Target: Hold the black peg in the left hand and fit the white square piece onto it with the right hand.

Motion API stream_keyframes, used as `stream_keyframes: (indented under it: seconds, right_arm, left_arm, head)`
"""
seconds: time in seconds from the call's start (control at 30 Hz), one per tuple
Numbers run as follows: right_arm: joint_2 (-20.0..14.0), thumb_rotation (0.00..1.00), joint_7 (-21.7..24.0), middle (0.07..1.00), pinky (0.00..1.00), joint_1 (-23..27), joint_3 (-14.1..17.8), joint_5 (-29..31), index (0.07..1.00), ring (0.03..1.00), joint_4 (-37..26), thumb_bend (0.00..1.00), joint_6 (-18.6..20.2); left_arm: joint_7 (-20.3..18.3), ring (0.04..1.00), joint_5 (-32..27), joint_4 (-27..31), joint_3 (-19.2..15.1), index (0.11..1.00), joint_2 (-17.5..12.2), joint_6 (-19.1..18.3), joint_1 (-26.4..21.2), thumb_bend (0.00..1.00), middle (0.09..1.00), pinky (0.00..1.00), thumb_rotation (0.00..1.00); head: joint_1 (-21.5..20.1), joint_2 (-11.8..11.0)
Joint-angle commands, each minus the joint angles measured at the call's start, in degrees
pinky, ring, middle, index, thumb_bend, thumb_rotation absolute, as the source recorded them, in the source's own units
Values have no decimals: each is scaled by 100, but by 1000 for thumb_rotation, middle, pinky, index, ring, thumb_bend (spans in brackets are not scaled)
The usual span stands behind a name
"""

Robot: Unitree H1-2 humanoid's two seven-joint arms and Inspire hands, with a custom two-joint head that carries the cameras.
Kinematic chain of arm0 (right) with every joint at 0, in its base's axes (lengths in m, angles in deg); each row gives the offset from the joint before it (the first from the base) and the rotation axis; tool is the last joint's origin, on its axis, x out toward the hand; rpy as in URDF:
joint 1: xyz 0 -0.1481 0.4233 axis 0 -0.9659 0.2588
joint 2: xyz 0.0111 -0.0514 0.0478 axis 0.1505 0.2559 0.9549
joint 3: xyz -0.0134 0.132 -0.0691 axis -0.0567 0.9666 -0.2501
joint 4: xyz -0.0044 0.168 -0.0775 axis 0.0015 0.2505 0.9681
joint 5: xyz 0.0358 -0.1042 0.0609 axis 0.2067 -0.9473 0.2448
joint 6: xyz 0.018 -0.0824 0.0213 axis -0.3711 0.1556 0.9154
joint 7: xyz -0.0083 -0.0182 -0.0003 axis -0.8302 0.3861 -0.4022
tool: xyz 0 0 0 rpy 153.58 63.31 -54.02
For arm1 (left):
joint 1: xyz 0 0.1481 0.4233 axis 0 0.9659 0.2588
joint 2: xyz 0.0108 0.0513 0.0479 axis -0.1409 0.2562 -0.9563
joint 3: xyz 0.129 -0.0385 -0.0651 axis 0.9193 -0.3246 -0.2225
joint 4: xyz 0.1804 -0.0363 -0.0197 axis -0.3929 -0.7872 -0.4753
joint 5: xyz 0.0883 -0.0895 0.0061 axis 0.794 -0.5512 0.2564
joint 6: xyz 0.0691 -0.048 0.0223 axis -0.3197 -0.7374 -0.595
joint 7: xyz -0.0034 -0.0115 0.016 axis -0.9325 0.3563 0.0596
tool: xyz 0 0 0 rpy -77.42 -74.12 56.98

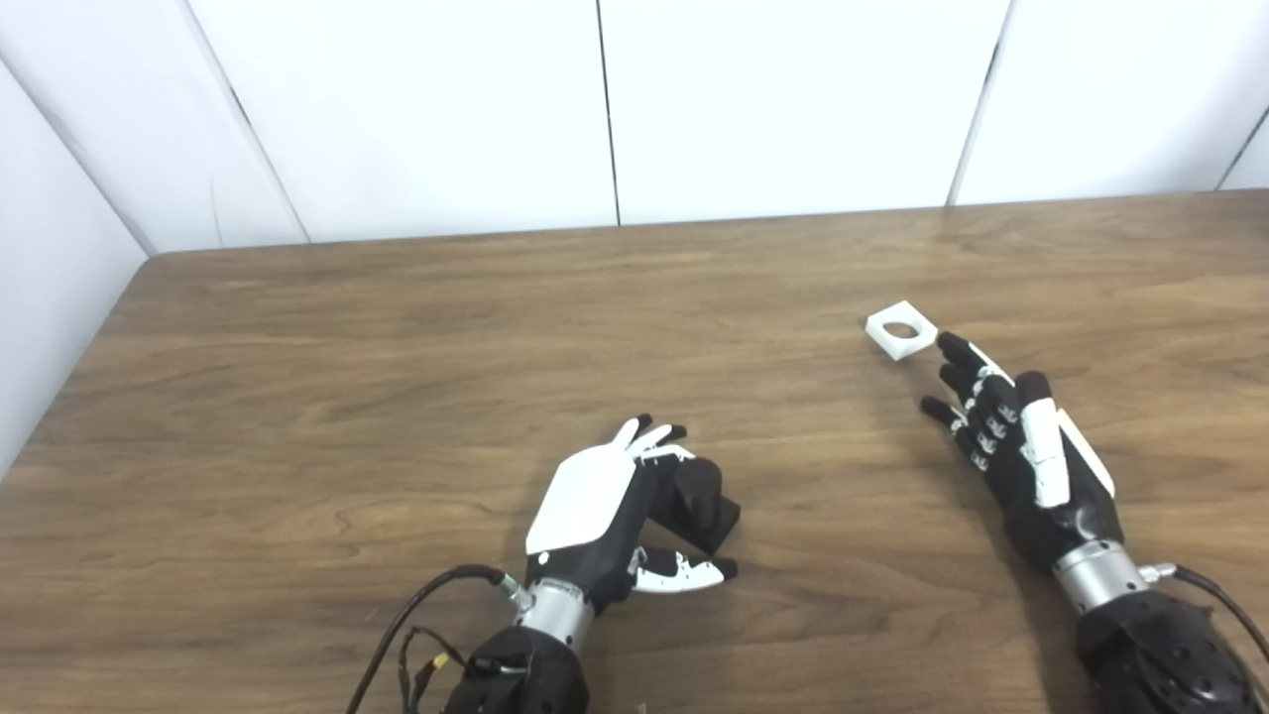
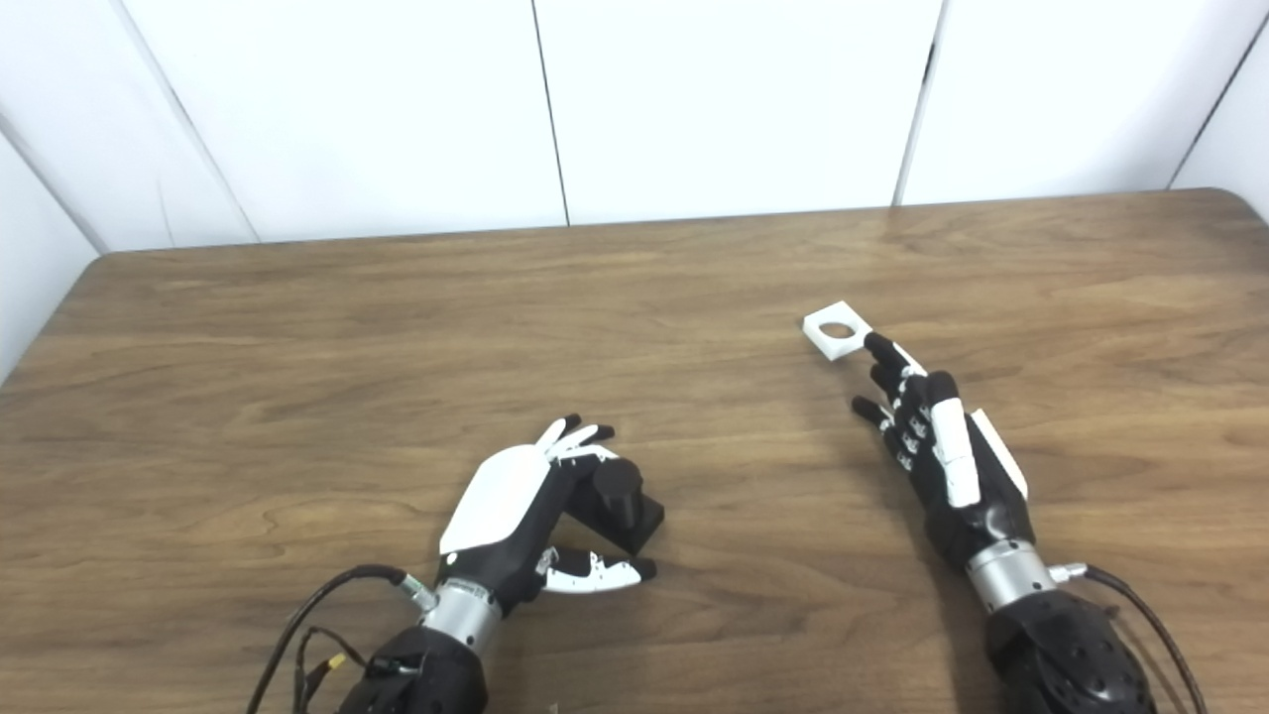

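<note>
Black peg point(image 1: 699, 501) cupped by left hand point(image 1: 605, 506); right hand point(image 1: 1011, 436) spread, fingertip pointing toward white square piece point(image 1: 900, 330).

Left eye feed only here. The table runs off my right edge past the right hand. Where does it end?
Observer: The right eye view shows the end. The table finishes in a rounded far-right corner, well beyond the right hand.
Operator: The right wrist cable leaves my frame too. Snagged on anything?
Observer: More of the cable shows in the right eye view. It curves off the wrist and runs down to the picture's bottom edge beside the forearm, with nothing lying on it.
</note>
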Motion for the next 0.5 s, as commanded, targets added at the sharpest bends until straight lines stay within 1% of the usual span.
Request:
stream_keyframes:
  seconds: [0.0,0.13,0.23,0.37,0.47]
  right_arm:
    - [29,1000,-7,990,908,-17,-36,-33,924,1000,-25,685,-68]
    - [58,1000,-25,987,902,-26,-42,-31,915,1000,-11,678,-96]
    - [60,1000,-28,985,907,-29,-43,-40,911,1000,-7,693,-109]
    - [50,1000,-5,987,900,-46,-58,-59,916,1000,-2,675,-142]
    - [30,1000,15,991,894,-60,-80,-91,923,1000,3,675,-154]
  left_arm:
    - [-80,991,119,63,40,638,-5,67,-7,749,913,961,238]
    - [-45,986,139,55,28,636,3,120,-21,756,908,961,241]
    - [-55,987,139,34,9,634,-11,132,-35,758,905,962,221]
    - [-91,986,132,24,-14,639,-25,123,-46,760,903,971,197]
    - [-73,985,94,18,-46,659,-27,150,-42,770,898,979,200]
  head:
    - [-4,6]
    - [-7,16]
    - [10,19]
    - [15,13]
    - [11,16]
